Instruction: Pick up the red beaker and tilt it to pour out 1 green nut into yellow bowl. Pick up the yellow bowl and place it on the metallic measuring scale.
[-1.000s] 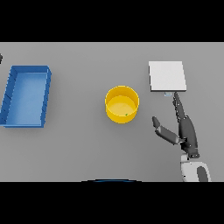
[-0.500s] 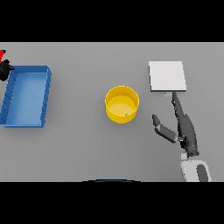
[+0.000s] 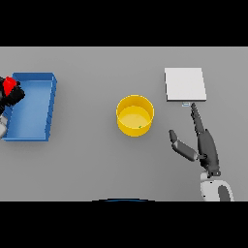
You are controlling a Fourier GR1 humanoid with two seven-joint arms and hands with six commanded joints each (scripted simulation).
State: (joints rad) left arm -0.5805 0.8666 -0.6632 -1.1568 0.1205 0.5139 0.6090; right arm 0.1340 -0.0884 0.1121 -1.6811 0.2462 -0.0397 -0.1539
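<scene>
Left hand (image 3: 10, 97): far left edge, over the blue tray (image 3: 48, 104), fingers curled round the red beaker (image 3: 8, 85).
Yellow bowl (image 3: 135, 115): centre; green speck inside (likely the nut); looks rigid, light; grasp by rim.
Scale (image 3: 185, 84): far right.
Right hand (image 3: 204, 145): near scale, fingers straight, empty.

A plain grey table (image 3: 87, 164) fills the whole view, its surface flat, matte and evenly lit, with only soft, faint shadows close around the things that stand on it. No wall, floor or window shows anywhere. On the far left, a blue tray (image 3: 47, 111) with low walls rests flat on the table, its long side running from near to far.
</scene>
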